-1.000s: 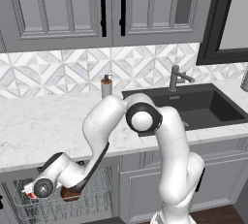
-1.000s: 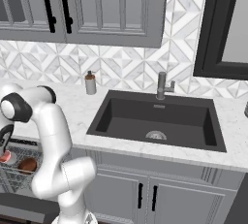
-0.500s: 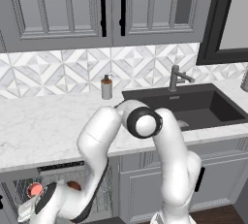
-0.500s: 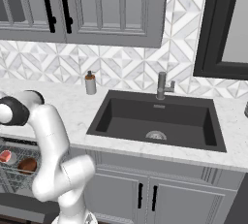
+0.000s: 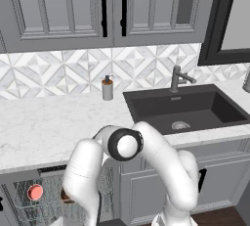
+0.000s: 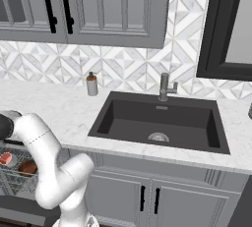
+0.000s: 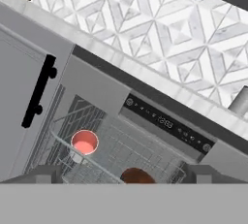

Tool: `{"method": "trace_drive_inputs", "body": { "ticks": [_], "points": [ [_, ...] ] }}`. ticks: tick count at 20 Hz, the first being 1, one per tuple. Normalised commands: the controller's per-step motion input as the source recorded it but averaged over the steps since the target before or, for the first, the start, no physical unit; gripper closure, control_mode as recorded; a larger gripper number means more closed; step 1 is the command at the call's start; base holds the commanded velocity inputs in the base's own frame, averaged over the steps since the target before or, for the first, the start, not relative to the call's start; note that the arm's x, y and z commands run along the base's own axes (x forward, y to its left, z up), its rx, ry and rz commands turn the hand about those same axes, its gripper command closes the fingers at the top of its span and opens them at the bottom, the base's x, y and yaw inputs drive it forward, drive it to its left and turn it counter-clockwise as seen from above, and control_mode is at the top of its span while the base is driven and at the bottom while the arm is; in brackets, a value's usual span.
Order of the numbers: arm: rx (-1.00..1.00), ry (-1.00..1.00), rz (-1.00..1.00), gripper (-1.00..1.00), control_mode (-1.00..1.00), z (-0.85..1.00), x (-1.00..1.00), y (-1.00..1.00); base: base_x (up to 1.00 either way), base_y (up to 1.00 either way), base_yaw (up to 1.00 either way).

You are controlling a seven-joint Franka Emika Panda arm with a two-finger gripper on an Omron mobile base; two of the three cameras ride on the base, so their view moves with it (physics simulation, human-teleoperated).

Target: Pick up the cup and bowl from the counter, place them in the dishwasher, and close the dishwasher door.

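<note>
The cup (image 7: pixel 85 142) is lying on its side in the dishwasher (image 7: pixel 167 121) wire rack (image 7: pixel 121 155), salmon inside facing outward, with the bowl (image 7: pixel 137 175) sitting near it in the same rack. The hand view is showing the dark control strip above the rack and a black bar handle (image 7: pixel 38 91) on a grey panel beside it. The left base view is showing the cup and rack below the tabletop (image 5: pixel 49 122), beside the arm (image 5: pixel 146 156); the right base view is adding the sink (image 6: pixel 157 123) and soap dispenser (image 6: pixel 92 84). The hand (image 7: pixel 121 177) is released, holding nothing.

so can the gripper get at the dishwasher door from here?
Can't tell. The cup and bowl already sit in the wire rack, but the door itself shows only partly in the right base view.
</note>
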Motion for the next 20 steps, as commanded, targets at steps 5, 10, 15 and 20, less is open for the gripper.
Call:
{"method": "trace_drive_inputs", "body": {
  "ticks": [5, 10, 15, 20],
  "points": [
    [-0.27, -0.06, -0.09, -1.0, -1.0, -1.0, -0.68, 0.18, 0.0, 0.0, 0.0],
    [-0.23, -0.04, -0.08, -1.0, -1.0, -1.0, -0.06, 0.28, 0.0, 0.0, 0.0],
    [-0.15, -0.11, -0.01, -1.0, -1.0, -1.0, 0.13, 0.21, 0.0, 0.0, 0.0],
    [-0.13, -0.18, 0.0, -1.0, -1.0, -1.0, 0.41, 0.35, 0.0, 0.0, 0.0]
  ]
}}
